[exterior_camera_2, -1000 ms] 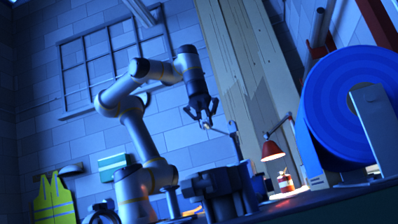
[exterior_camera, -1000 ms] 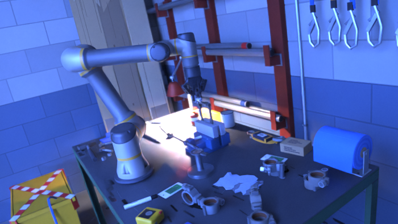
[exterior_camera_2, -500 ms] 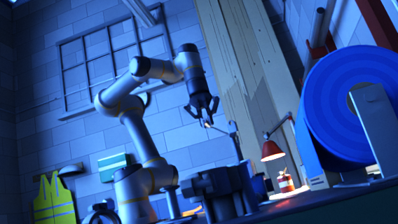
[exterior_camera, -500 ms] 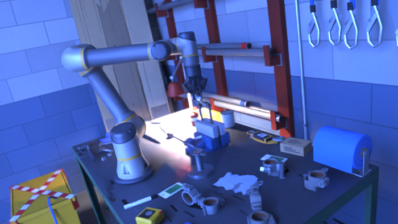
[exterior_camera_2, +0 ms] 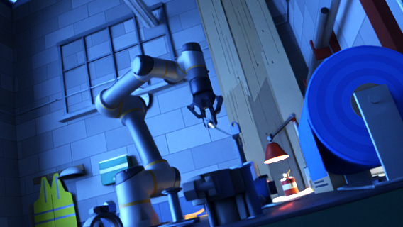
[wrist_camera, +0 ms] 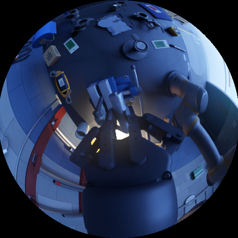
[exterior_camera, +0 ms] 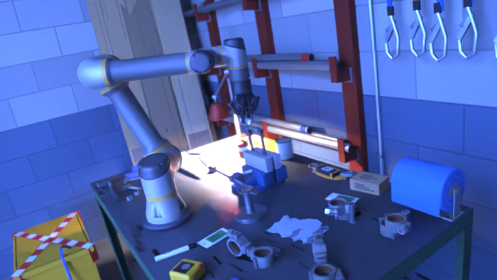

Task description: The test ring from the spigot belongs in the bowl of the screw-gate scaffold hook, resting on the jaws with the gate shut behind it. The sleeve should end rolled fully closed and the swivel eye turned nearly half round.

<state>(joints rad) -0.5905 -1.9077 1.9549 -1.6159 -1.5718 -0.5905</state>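
The scaffold hook (exterior_camera: 256, 139) stands upright in the jaws of the blue bench vice (exterior_camera: 262, 167), its upper end reaching up to the fingers. In the wrist camera the hook's grey sleeve (wrist_camera: 119, 110) runs between the two fingers above the vice (wrist_camera: 114, 86). The spigot stand (exterior_camera: 249, 208) is a round-based post in front of the vice, nearer the table's front; I cannot make out the test ring on it. My gripper (exterior_camera: 247, 120) (exterior_camera_2: 210, 123) (wrist_camera: 120, 126) hangs straight down over the vice and is closed on the top part of the hook.
The red rack uprights (exterior_camera: 349, 81) with tubes stand close behind the vice, beside a red lamp (exterior_camera: 218, 112). A white cup (exterior_camera: 284, 148), a cardboard box (exterior_camera: 368, 182), a blue roll (exterior_camera: 427, 186), couplers (exterior_camera: 340, 208) and crumpled paper (exterior_camera: 298, 227) lie around the table.
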